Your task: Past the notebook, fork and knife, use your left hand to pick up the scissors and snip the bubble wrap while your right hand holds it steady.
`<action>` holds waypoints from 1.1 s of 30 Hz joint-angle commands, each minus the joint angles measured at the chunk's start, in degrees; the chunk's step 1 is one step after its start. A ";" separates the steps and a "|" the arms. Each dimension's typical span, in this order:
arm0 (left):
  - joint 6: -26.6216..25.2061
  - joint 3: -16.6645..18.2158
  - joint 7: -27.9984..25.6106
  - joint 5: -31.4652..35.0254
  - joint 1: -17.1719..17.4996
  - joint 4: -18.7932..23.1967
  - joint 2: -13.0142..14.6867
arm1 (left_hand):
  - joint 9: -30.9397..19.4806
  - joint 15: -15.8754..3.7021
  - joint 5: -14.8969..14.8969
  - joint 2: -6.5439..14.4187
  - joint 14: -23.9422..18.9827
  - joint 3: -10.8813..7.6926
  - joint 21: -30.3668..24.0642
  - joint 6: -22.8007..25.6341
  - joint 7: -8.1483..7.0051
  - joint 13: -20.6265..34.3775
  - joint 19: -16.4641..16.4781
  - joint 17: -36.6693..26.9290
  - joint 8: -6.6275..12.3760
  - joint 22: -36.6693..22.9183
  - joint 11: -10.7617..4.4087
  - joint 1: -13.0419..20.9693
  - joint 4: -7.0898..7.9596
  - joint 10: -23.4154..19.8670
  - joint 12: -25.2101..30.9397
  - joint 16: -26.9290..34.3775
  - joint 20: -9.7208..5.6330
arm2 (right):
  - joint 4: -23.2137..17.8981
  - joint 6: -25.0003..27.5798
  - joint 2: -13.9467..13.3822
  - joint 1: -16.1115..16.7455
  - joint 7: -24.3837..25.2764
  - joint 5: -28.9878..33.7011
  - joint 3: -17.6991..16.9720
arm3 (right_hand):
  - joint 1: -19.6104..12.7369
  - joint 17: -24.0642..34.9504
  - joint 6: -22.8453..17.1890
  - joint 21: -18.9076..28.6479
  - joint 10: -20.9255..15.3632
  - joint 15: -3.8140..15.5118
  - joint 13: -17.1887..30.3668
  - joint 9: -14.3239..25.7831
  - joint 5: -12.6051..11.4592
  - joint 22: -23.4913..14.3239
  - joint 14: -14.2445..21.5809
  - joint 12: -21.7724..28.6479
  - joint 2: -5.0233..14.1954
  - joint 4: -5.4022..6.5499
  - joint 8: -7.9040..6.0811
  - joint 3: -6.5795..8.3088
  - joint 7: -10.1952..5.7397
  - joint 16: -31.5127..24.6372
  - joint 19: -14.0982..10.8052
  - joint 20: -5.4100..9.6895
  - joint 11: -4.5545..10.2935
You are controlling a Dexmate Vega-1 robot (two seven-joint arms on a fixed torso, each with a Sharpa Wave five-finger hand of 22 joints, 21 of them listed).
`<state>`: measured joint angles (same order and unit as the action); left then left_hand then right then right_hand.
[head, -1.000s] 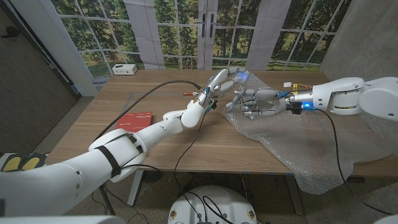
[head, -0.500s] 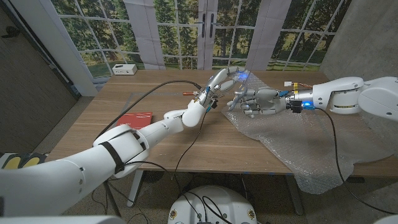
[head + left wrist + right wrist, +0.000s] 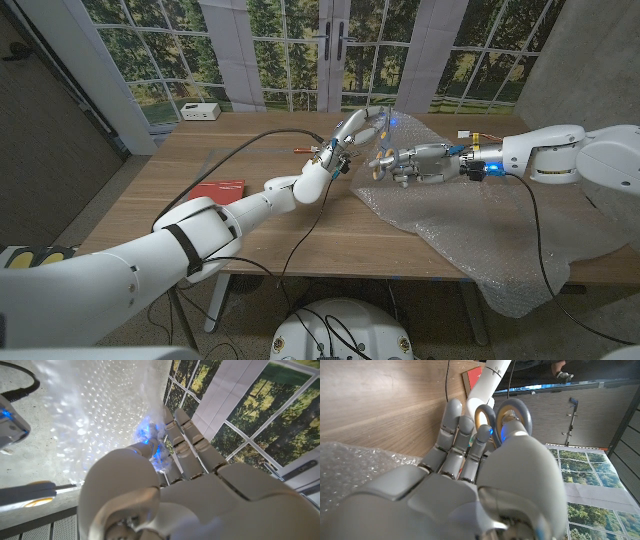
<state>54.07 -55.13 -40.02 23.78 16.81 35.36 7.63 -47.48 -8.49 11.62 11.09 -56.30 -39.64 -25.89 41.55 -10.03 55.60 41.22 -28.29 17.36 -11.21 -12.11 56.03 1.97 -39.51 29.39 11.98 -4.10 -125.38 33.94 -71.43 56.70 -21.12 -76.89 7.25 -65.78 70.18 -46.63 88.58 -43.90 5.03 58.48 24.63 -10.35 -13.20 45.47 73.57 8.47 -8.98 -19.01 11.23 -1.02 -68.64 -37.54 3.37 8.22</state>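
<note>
Red notebook point(image 3: 217, 193) near tabletop's left edge | scissors point(image 3: 502, 415) handles facing right hand point(image 3: 400, 163), blades hidden | left hand point(image 3: 358, 130) fingers together, grip unclear | right fingers curled above bubble wrap point(image 3: 470, 225)

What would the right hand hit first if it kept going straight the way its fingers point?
Probably the scissors handles, which sit just beyond the right hand at the bubble wrap edge. In the right wrist view, scissors handles show right past the fingertips, so those may come first; depth is unclear.
</note>
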 commanded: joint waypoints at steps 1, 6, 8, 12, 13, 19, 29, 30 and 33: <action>-0.45 0.18 -0.10 -0.34 0.83 1.84 1.00 | -0.04 -4.83 -0.19 0.09 -0.43 0.06 -0.28 0.40 -0.12 0.14 -0.48 -0.26 -0.21 -0.10 0.02 -0.26 -0.33 -0.33 0.10 -0.01 -1.46 | -0.99 0.44 0.02 0.82 2.57 -0.96 -0.86 | -2.31 0.07 -2.64 0.49 -0.36 7.46 0.35 3.03 -0.13 -0.25 0.61 0.34 0.92 0.25 -1.09 1.93 0.15 0.39 0.18 8.41 0.79; -0.87 0.77 0.19 -0.24 1.50 3.26 1.69 | -0.16 -4.82 -0.21 0.09 -0.44 0.05 -0.41 0.31 -0.22 0.21 -0.51 -0.29 -0.25 -0.09 0.02 -0.30 -0.37 -0.44 0.15 -0.03 -1.48 | -1.22 0.65 0.28 0.35 2.72 -0.79 -0.37 | -2.19 0.13 -3.23 0.67 -0.58 7.48 1.03 5.65 -0.17 -0.47 0.99 0.77 0.55 0.33 -1.65 3.14 0.34 0.61 0.16 8.37 0.69; -0.99 0.96 0.13 -0.10 1.65 3.55 1.80 | -0.12 -4.83 -0.21 0.08 -0.42 0.05 -0.46 0.44 -0.29 0.22 -0.51 -0.30 -0.25 -0.09 0.01 -0.30 -0.38 -0.43 0.14 -0.04 -1.48 | -1.28 0.68 0.35 0.19 2.75 -0.76 -0.26 | -2.13 0.14 -3.22 0.70 -0.65 7.47 0.91 6.20 -0.15 -0.53 1.08 0.69 0.47 0.34 -1.69 3.36 0.37 0.62 0.10 8.39 0.72; -0.96 1.21 0.43 -0.12 1.80 3.60 1.84 | -0.07 -4.83 -0.22 0.08 -0.45 0.04 -0.53 0.50 -0.22 0.23 -0.56 -0.33 -0.30 -0.09 0.02 -0.33 -0.40 -0.40 0.11 -0.03 -1.50 | -1.68 0.72 0.21 0.17 3.43 -0.66 -0.48 | -1.82 0.16 -3.45 0.66 -0.62 7.44 1.18 7.18 -0.11 -0.51 1.17 0.73 0.23 0.37 -1.23 4.17 0.35 0.70 0.09 8.33 0.41; -0.92 1.21 0.31 0.01 1.77 3.43 1.79 | -0.05 -4.83 -0.22 0.08 -0.46 0.04 -0.55 0.50 -0.17 0.25 -0.56 -0.33 -0.32 -0.08 0.02 -0.33 -0.41 -0.41 0.12 -0.03 -1.52 | -1.76 0.81 0.27 0.26 3.90 -0.95 -0.61 | -1.82 0.17 -3.54 0.63 -0.65 7.45 1.14 7.21 -0.11 -0.46 1.17 0.71 0.21 0.36 -1.25 4.19 0.45 0.70 0.05 8.35 0.45; -0.46 1.31 0.53 -0.30 1.78 2.56 1.53 | 0.12 -4.84 -0.24 0.08 -0.48 0.02 -0.67 0.75 -0.04 0.25 -0.61 -0.37 -0.38 -0.08 0.02 -0.34 -0.47 -0.48 0.10 -0.02 -1.47 | -1.94 0.79 0.53 0.35 4.87 -1.26 -0.75 | -1.70 0.17 -3.99 0.68 -0.79 7.45 0.77 7.35 -0.09 -0.56 1.36 0.47 0.25 0.36 -0.84 4.67 0.45 0.64 0.12 8.33 0.30; -1.21 1.87 2.05 -1.15 2.75 3.72 2.18 | 0.16 -4.83 -0.27 0.08 -0.56 0.00 -0.84 1.00 -0.20 0.21 -0.65 -0.42 -0.39 -0.07 0.02 -0.37 -0.53 -0.55 0.05 0.00 -1.41 | -1.91 0.12 0.39 1.13 5.30 -1.30 -2.06 | -1.38 0.22 -4.36 0.80 -0.92 7.41 1.11 8.18 -0.05 -0.83 1.37 0.58 -0.04 0.28 0.09 5.56 0.46 0.46 0.13 8.26 0.21; -1.37 1.94 2.11 -1.13 2.90 4.02 2.28 | 0.10 -4.83 -0.28 0.09 -0.58 0.00 -0.87 0.96 -0.20 0.15 -0.65 -0.43 -0.38 -0.07 0.02 -0.38 -0.54 -0.50 -0.01 0.00 -1.40 | -1.91 0.03 0.35 1.21 5.17 -1.17 -2.13 | -1.39 0.23 -4.38 0.79 -0.88 7.43 1.37 8.18 -0.05 -0.84 1.39 0.74 -0.07 0.26 0.14 5.58 0.41 0.42 0.17 8.30 0.05; -2.00 2.25 2.54 -1.22 3.44 5.05 2.64 | 0.04 -4.83 -0.29 0.08 -0.62 0.00 -0.93 0.93 -0.24 0.14 -0.64 -0.45 -0.38 -0.07 0.02 -0.38 -0.56 -0.53 -0.03 0.02 -1.40 | -1.88 -0.17 0.33 1.70 4.99 -1.29 -2.59 | -1.28 0.21 -4.60 0.78 -0.66 7.44 2.44 8.40 -0.03 -0.89 1.38 1.30 -0.11 0.25 0.42 5.85 0.38 0.38 0.20 8.28 0.22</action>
<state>53.26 -53.60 -38.73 23.06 19.06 38.58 9.49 -47.21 -8.49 11.61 11.08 -56.30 -39.39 -26.34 42.07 -10.13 55.57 40.91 -28.56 17.13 -11.21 -12.12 56.03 1.74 -39.51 29.12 11.98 -4.00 -127.20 34.56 -71.00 57.35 -16.40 -77.99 5.89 -66.46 70.16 -46.62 89.21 -44.15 5.43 59.74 32.80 -10.18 -13.85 46.26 74.23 7.79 -8.28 -19.02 14.31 -1.02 -67.99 -37.56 3.38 7.98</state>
